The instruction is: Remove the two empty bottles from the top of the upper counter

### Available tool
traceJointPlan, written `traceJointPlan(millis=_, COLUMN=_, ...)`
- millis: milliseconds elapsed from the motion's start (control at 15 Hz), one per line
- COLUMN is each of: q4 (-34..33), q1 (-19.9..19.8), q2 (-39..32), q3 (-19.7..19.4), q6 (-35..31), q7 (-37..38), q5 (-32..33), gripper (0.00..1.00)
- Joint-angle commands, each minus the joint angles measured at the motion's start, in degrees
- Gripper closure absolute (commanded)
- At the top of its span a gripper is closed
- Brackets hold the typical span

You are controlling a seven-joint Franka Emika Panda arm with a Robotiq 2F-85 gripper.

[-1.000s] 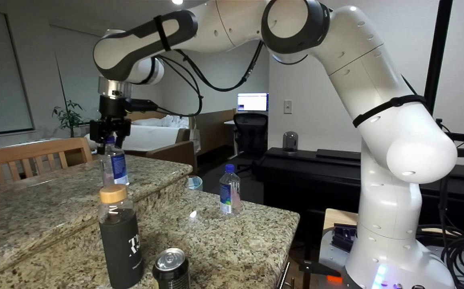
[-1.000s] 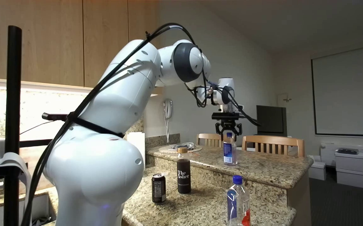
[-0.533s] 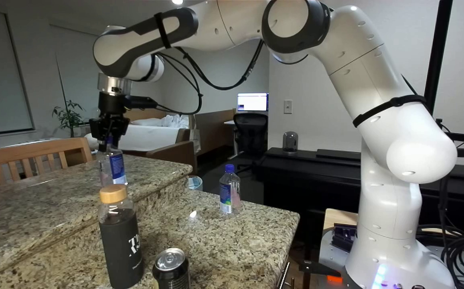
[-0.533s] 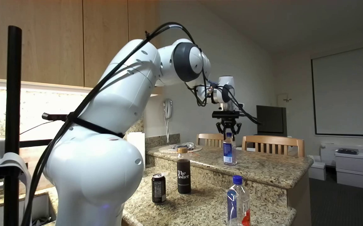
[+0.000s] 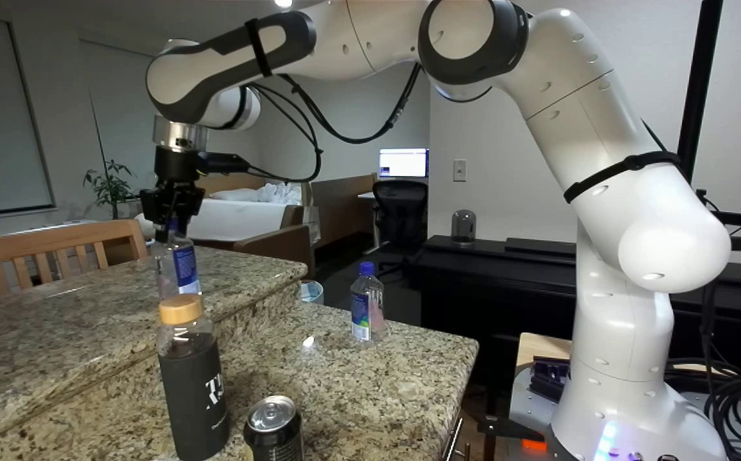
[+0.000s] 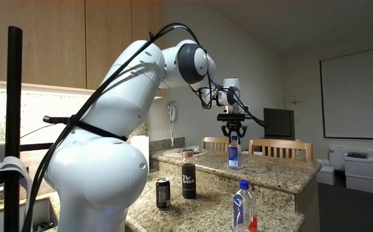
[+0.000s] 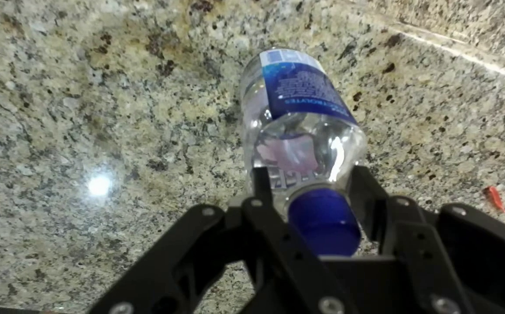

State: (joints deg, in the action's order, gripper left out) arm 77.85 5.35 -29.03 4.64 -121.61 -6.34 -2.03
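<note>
Exterior view: 1 lower bottle [image 6: 245, 209] still stands; 1 upper bottle [image 6: 234, 156] is straddled by the tool [image 6: 235, 140], grip unclear.

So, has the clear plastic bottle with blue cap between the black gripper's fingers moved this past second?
Yes, slightly: in an exterior view the bottle has shifted toward picture left against the tall dark-grey flask with tan cap.

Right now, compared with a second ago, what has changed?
The pincer has narrowed about the upper bottle near its neck, apparently taking hold; they shifted slightly left in both exterior views, the pincer also up. Whether the bottle lifted is unclear. The lower bottle, flask and can stayed put.
</note>
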Motion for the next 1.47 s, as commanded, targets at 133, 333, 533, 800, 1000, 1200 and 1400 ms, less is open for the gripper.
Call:
traceJointPlan(millis=133, q4=0.5, q1=0.2, q2=1.1, q3=0.4, q6=1.6, q7=-0.2, q5=0.5, gripper=0.77)
traceJointPlan(millis=333, q4=0.5, q1=0.2, q2=1.5, q3=0.4, q6=1.9, q7=-0.3, q5=0.6, gripper=0.77)
traceJointPlan(millis=533, q4=0.6, q1=0.3, q2=2.2, q3=0.4, q6=2.1, q7=-0.4, q5=0.8, gripper=0.77)
traceJointPlan(millis=800, q4=0.8, q1=0.3, q2=3.6, q3=0.7, q6=2.2, q7=-0.8, q5=0.5, gripper=0.77)
traceJointPlan(millis=1000, q4=0.6, q1=0.2, q2=4.0, q3=0.8, q6=3.0, q7=-0.7, q5=0.6, gripper=0.77)
traceJointPlan(millis=1200, q4=1.0, q1=0.5, q2=4.3, q3=0.1, q6=2.7, q7=0.5, q5=1.7, gripper=0.25)
traceJointPlan(millis=1400, q4=1.0, q1=0.5, q2=4.1, q3=-0.1, q6=2.4, q7=0.5, q5=1.7, gripper=0.08)
